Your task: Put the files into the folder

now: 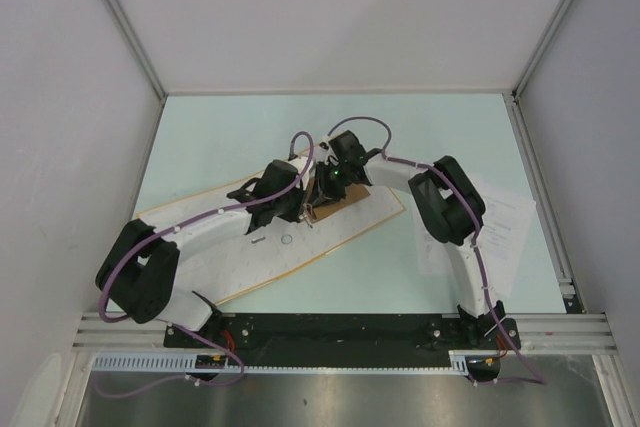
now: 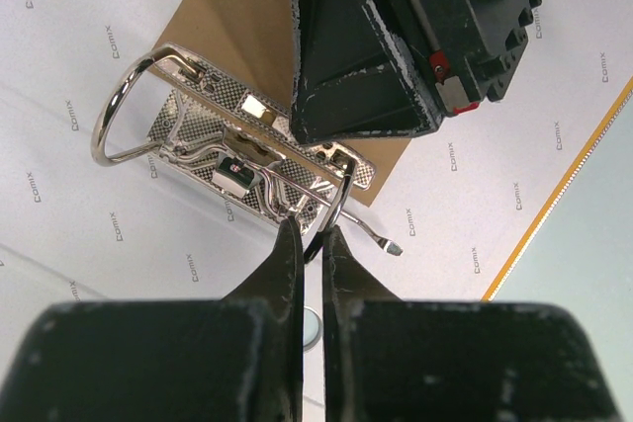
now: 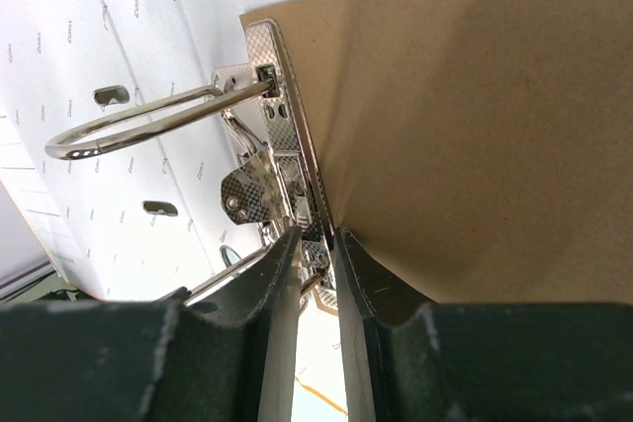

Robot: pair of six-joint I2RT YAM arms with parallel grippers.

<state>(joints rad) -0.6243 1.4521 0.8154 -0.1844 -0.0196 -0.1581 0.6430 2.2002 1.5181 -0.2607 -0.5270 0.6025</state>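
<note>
The folder (image 1: 250, 257) lies open on the table, whitish inside with an orange rim. Its metal ring clip (image 1: 318, 211) sits near the right end, on a brown patch (image 2: 237, 27). My left gripper (image 2: 312, 234) is shut on the near ring wire (image 2: 341, 195) of the clip (image 2: 227, 160). My right gripper (image 3: 316, 236) comes from the opposite side, and its narrow jaws are still part open around the edge of the clip's base plate (image 3: 287, 126). The other ring (image 3: 138, 121) stands closed. The files (image 1: 505, 222), white printed sheets, lie flat at the right, partly under the right arm.
The clip's lever (image 2: 381, 240) sticks out over the white inside cover. White walls enclose the green table (image 1: 250, 137) on three sides. A metal rail (image 1: 340, 327) runs along the near edge by the arm bases.
</note>
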